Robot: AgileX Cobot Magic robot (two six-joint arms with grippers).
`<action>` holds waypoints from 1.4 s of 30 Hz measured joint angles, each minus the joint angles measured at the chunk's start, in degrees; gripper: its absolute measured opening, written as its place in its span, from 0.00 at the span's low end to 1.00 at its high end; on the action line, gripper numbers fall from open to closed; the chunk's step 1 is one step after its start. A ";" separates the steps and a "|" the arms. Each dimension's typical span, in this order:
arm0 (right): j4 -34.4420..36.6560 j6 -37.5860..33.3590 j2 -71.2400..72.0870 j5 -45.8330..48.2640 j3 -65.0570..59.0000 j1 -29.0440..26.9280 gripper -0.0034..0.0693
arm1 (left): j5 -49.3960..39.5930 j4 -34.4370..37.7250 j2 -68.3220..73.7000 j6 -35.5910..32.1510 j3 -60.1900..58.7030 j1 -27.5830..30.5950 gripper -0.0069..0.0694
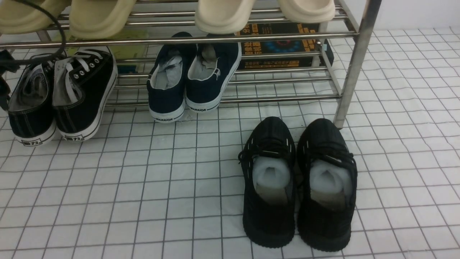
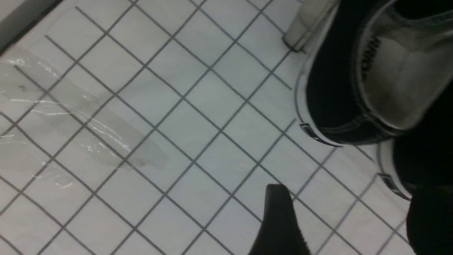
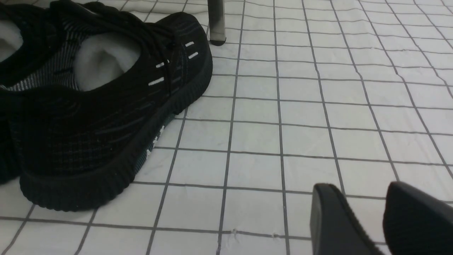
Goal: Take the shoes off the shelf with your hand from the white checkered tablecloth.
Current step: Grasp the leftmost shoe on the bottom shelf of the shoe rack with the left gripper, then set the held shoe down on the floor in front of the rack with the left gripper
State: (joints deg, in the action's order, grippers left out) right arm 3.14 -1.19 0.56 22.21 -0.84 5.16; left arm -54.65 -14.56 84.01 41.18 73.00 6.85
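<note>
Your left fingers [image 2: 279,219] gape empty beside the shoes [image 1: 86,104], heels down on the white checkered tablecloth [image 1: 143,187], toes seemingly leaning on the shelf [image 1: 251,36], so they look nearly off; your right fingers [image 3: 332,219] are parted, empty too.

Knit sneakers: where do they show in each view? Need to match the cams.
Front: knit sneakers, lower centre-right on the cloth, heels toward the camera.
Left wrist: not in it; only the canvas pair shows.
Right wrist: knit sneakers, side-on, close up.
Landmark: the shelf leg, standing just past the right sneaker's toe in both.
</note>
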 joint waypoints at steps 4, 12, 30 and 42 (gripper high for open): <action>0.00 0.00 0.00 0.00 0.00 0.00 0.37 | 1.82 -0.05 4.22 0.39 0.37 0.65 0.73; 0.00 0.00 0.00 0.00 0.00 0.00 0.37 | 10.96 -0.86 7.53 1.88 0.64 0.76 0.73; 0.00 0.00 0.00 0.00 0.00 0.00 0.38 | 13.57 -2.58 13.25 2.05 0.92 0.76 0.37; 0.00 0.00 0.00 0.00 0.00 0.00 0.38 | 2.76 -2.01 3.10 -2.60 0.87 0.76 0.12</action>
State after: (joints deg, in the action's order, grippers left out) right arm 3.14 -1.19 0.56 22.21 -0.84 5.16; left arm -51.89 -16.56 87.11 38.58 73.87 7.61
